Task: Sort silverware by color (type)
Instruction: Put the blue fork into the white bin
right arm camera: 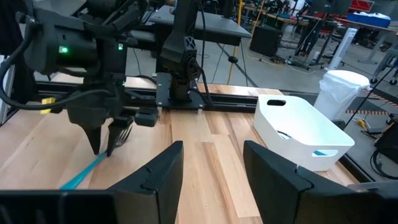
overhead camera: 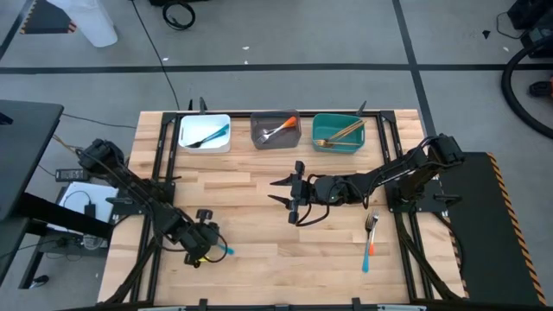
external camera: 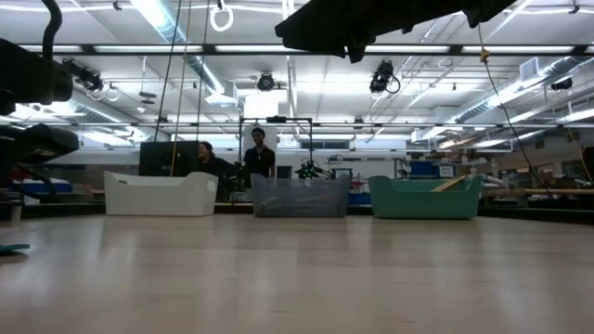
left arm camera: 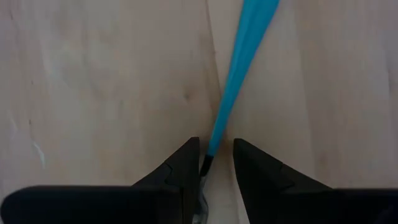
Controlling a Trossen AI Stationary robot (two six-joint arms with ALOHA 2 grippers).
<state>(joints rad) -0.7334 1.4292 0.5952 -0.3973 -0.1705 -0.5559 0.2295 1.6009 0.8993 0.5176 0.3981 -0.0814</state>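
Note:
A blue-handled utensil [left arm camera: 239,68] lies on the wooden table near its near left part, its handle [overhead camera: 226,250] pointing toward the right edge. My left gripper [left arm camera: 214,158] points steeply down over it and is open by a narrow gap. Its fingers stand on either side of the thin neck where blue handle meets metal. From the right wrist view, my left gripper [right arm camera: 104,148] stands with its tips at the table and the blue handle [right arm camera: 81,177] running out from them. My right gripper [overhead camera: 283,192] hovers open over the table's middle, holding nothing. My left gripper has the utensil's neck [left arm camera: 210,158] between its fingers, from above and across the utensil. The neck runs close along one finger [left arm camera: 186,168], and bare wood shows between it and the other finger [left arm camera: 249,171]. Whether a finger touches it I cannot tell.
Along the far edge stand a white bin [overhead camera: 205,132] with a blue-handled piece, a grey bin [overhead camera: 275,131] with an orange-handled one, and a teal bin [overhead camera: 337,131] with gold ones. An orange-handled fork [overhead camera: 371,238] lies at the near right. People [external camera: 258,153] stand beyond the table.

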